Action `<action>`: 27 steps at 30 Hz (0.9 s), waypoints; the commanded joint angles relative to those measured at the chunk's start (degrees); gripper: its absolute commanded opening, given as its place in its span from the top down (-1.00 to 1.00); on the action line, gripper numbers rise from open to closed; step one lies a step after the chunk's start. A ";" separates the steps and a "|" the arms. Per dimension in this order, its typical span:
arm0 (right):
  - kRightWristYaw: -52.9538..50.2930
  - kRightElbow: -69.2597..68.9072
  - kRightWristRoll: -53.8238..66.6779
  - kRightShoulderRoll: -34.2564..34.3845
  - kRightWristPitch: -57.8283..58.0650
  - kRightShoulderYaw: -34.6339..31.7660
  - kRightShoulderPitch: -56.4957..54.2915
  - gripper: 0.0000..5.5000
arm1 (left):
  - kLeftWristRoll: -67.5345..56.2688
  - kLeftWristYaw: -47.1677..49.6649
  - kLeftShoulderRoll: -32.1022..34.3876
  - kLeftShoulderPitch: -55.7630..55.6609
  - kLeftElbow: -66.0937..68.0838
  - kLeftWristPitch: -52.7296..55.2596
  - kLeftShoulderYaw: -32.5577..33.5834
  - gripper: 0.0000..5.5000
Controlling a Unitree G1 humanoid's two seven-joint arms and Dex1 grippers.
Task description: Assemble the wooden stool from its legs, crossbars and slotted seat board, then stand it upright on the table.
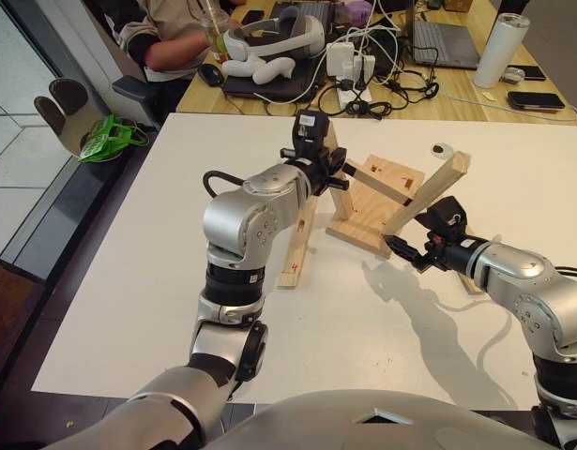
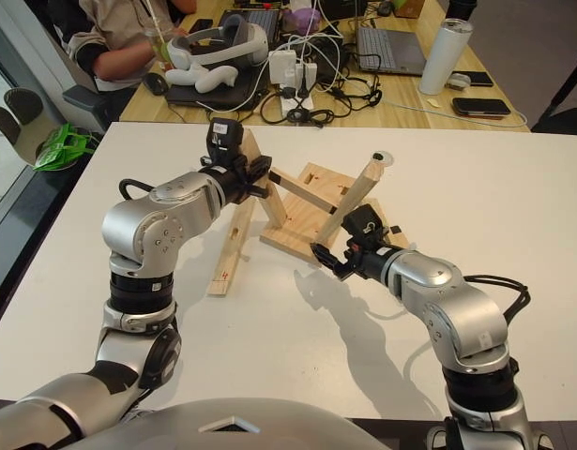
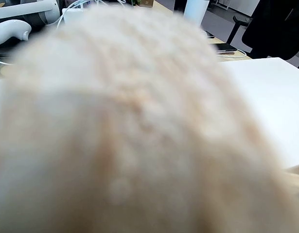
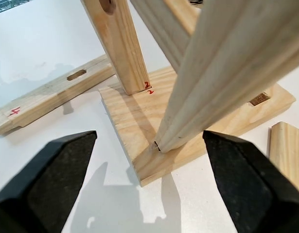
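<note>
Where leg (image 4: 117,48) meets seat board (image 4: 134,121), red numerals (image 4: 147,87) show.

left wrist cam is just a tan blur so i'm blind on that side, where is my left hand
Observer: Your left hand is at the upper part of the standing leg, which is planted in the seat board.
Operator: ok and the right hand
Observer: The right hand is open and low at the board's near edge. Its fingers sit either side of the tilted leg without touching it.
Operator: any parts loose on the table
Observer: A slotted piece lies flat on the table, beneath your left arm.
</note>
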 commanded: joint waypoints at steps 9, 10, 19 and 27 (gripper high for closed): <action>5.21 -5.45 12.38 5.82 -5.97 -6.19 -11.69 -0.48 | 2.30 0.78 -2.63 0.70 3.31 2.52 2.00 0.63; 5.20 -5.11 13.99 6.31 -6.27 -7.77 -13.65 -0.48 | 2.35 0.63 -2.57 0.65 3.38 2.42 1.98 0.63; 11.84 15.52 25.66 -5.67 -10.29 -27.19 -31.84 -0.48 | 3.06 -1.34 -1.37 0.34 3.48 1.69 1.20 0.63; 35.41 26.44 25.70 -21.76 -8.80 -25.88 -20.40 -0.48 | 3.47 -3.50 0.88 -0.47 3.97 1.33 1.97 0.63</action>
